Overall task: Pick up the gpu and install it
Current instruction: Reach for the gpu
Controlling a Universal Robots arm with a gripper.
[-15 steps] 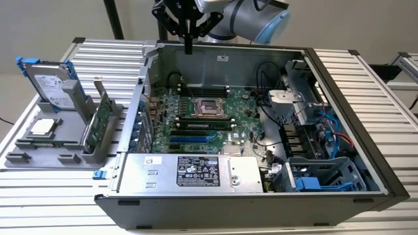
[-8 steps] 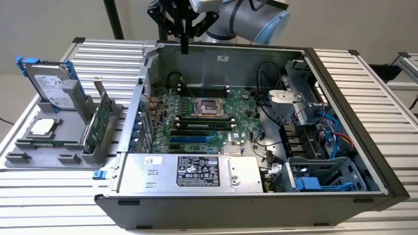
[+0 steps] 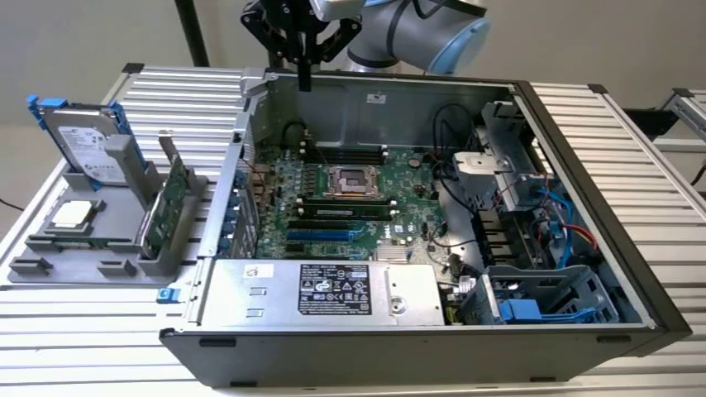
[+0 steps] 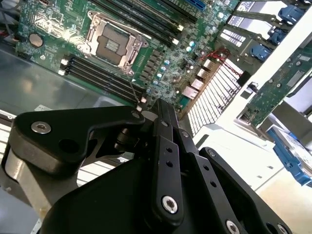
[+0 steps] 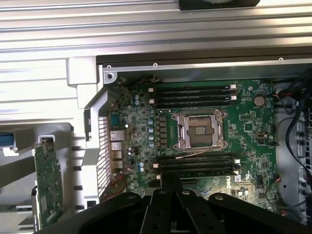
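The gpu is a green card with a silver end bracket, standing on edge in a grey holder tray at the exterior view's left, beside the open computer case. It also appears as a green board in the first wrist view and the second wrist view. My gripper hangs above the case's rear wall, well away from the card. Its black fingers are pressed together with nothing between them, over the motherboard.
The open case lies on a ribbed metal table. Inside it are the motherboard, cables, a power supply and a drive cage. The tray also holds a silver hard drive with a blue frame and a processor chip.
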